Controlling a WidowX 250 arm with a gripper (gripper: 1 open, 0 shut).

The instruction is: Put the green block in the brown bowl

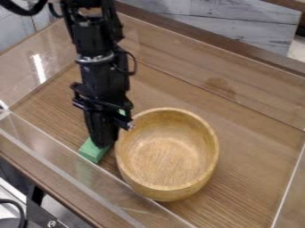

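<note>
The green block lies on the wooden table, just left of the brown bowl; only its left end shows. My gripper points straight down, its black fingers shut together, with the tips right at the block's right side, between block and bowl rim. Whether the tips pinch the block I cannot tell; it looks to rest on the table. The bowl sits upright on its base with nothing inside it.
A clear plastic wall runs along the near left edge of the wooden table, just in front of the block. A second transparent panel stands at the right. A grey floor lies beyond the table.
</note>
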